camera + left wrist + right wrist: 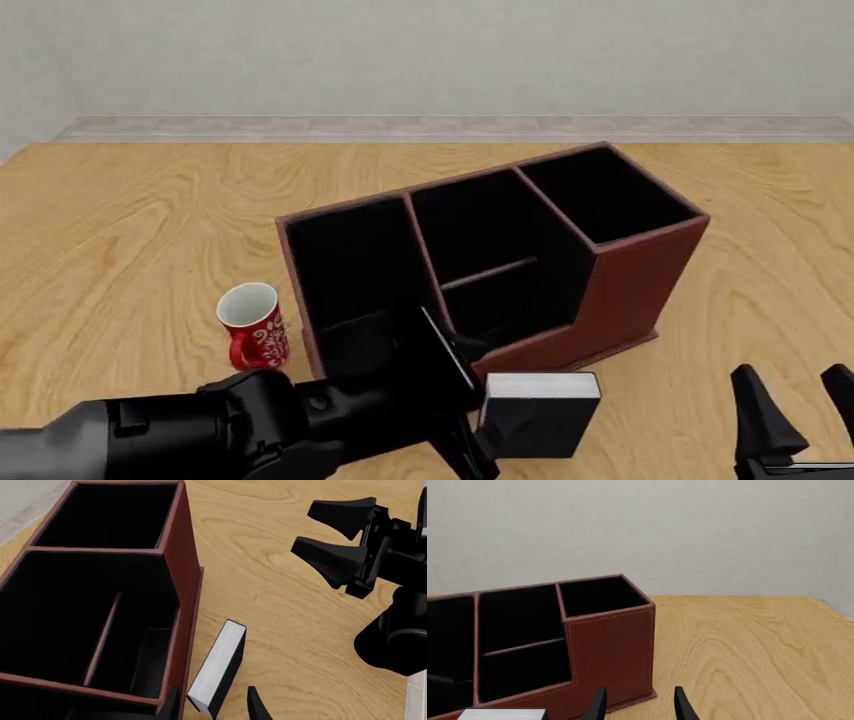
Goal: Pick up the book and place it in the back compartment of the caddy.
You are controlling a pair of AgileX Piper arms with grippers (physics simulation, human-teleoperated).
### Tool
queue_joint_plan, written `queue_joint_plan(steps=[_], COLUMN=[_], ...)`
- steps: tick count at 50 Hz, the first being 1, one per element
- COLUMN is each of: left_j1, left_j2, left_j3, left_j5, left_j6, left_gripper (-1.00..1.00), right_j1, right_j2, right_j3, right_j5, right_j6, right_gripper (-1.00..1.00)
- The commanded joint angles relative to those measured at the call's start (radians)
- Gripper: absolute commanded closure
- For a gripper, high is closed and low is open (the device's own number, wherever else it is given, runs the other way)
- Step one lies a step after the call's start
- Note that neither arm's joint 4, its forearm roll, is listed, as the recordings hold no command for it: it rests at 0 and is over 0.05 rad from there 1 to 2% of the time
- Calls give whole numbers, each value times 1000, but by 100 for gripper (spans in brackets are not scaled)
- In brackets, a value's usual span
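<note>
I take the caddy (534,260) as my reference for every position below.

**Critical relation.** The book (538,412) stands on the table just beside the caddy's near long wall, on the arms' side of it. The left gripper (461,400) is the nearer one by far: in the left wrist view the book (217,670) sits directly ahead of the left gripper (213,705), with one fingertip showing on each side of it. The book's long axis runs roughly along the caddy's near wall, and its thin dimension lies between the fingers.

**Gripper state.**
- Left: jaws spread, straddling the book. I see a gap on each side in the wrist view, so I judge it not yet clamped, though the contact zone sits at the frame edge and I cannot be sure.
- Right: the right gripper (794,410) is spread apart with nothing between its fingers, and hangs well clear of the caddy's tall-walled end.

**Book appearance.** Small, thick, black cover, with white page edges turned upward. It is upright on edge, leaning slightly.

**Target.** The back compartment (481,225) lies in the caddy's middle section, beyond the low cross divider (487,272), on the far side from the book. I judge the lift must clear the near wall and that divider.
</note>
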Motion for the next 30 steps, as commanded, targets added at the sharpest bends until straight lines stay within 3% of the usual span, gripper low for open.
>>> queue_joint_plan(steps=[1,30], left_j1=[11,1], left_j2=[45,97], left_j3=[-3,-16], left_j5=[-10,-9], left_j6=[6,0], left_gripper=[-100,-100], right_j1=[0,0], right_j2=[-1,-2], right_j3=[-1,-2], right_j5=[2,4], right_j6=[0,0], right_gripper=[-100,-100])
